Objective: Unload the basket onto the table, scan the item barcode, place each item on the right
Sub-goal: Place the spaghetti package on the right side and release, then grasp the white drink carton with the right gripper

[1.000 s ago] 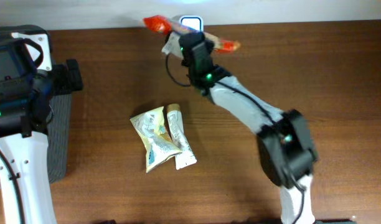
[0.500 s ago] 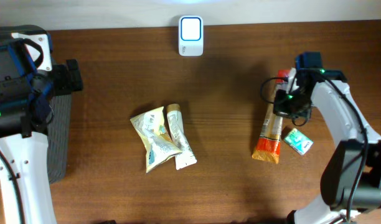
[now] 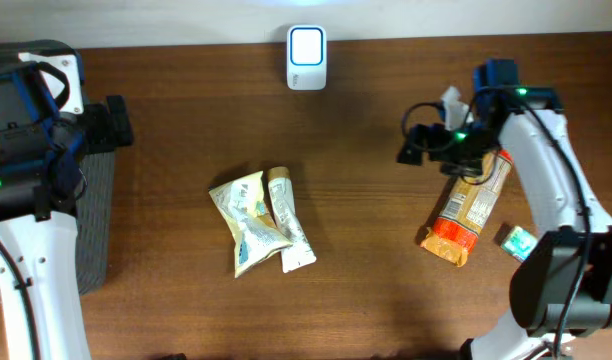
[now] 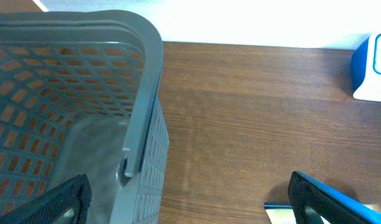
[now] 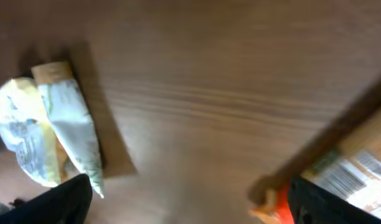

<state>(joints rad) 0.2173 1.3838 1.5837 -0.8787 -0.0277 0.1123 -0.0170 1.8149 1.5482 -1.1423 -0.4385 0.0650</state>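
Right now the right pincer [image 3: 414,148] hovers above the tabletop [image 3: 366,300] with its two fingers spread wide and nothing between them. Its own wrist view shows one dark finger in each lower corner and bare wood in the gap. The snack packet [image 3: 464,212], tan with an orange end, lies flat on the wood just behind this pincer, back toward the arm's base and partly under the forearm. In the wrist view its printed face pokes in beside one finger, though whether finger and wrapper touch cannot be told. A small green packet [image 3: 517,241] sits near the packet's orange end, farther from the pincer. The scanner [image 3: 306,58], a white block with a blue-lit face, stands at the tabletop's far edge, ahead of the open fingers and off to one side, well apart from them. Ahead and off to the other side lie a yellow pouch [image 3: 242,222] and a white stick packet [image 3: 289,232], pressed against each other, also well clear of the pincer. Across the tabletop, the left pincer [image 3: 116,122] is likewise opened wide and empty. It hangs over the rim of a grey mesh basket [image 4: 144,124], whose wall runs beneath it between the two fingers, nearer one of them.
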